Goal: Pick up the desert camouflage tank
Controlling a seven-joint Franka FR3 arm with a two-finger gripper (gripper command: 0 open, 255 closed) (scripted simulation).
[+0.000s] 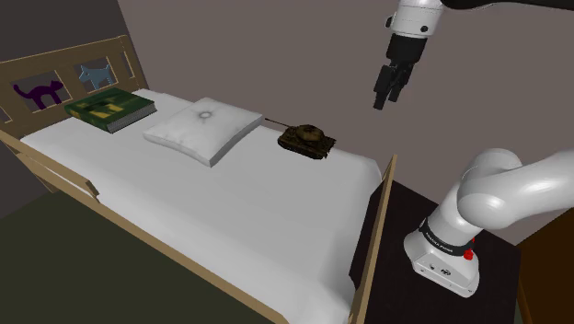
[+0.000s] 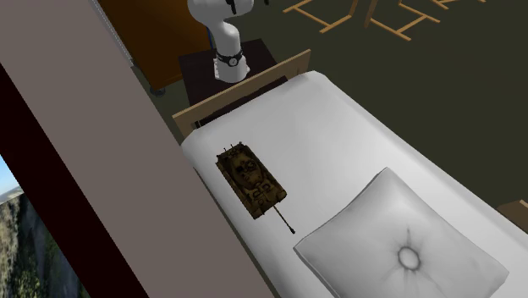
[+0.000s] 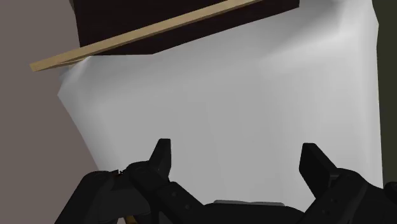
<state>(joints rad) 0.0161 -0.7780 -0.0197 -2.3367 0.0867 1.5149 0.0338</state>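
Jaws: one pair, released, black fingers (image 3: pixel 161 157) apart with nothing between them; in the air at the shoulder view's upper right, well apart from the tank.

Arm (image 1: pixel 501 198): one, white, rising from the lower right.

Tank (image 1: pixel 307 140): one, tan-and-brown camouflage, upright on the bed at frame centre, below and left of the jaws, near the wall-side edge. Its barrel points toward the pillow.

Pillow (image 1: pixel 204 129): one, white, just left of the tank, not touching the hull.

Book (image 1: pixel 109 109): one, green, upper left, by the headboard.

Bed (image 1: pixel 230 216): one, white sheet, wooden frame. The headboard (image 1: pixel 64 69) has two animal cut-outs, one purple, one blue.

Footboard (image 1: pixel 384 216): one, wooden, right of centre.
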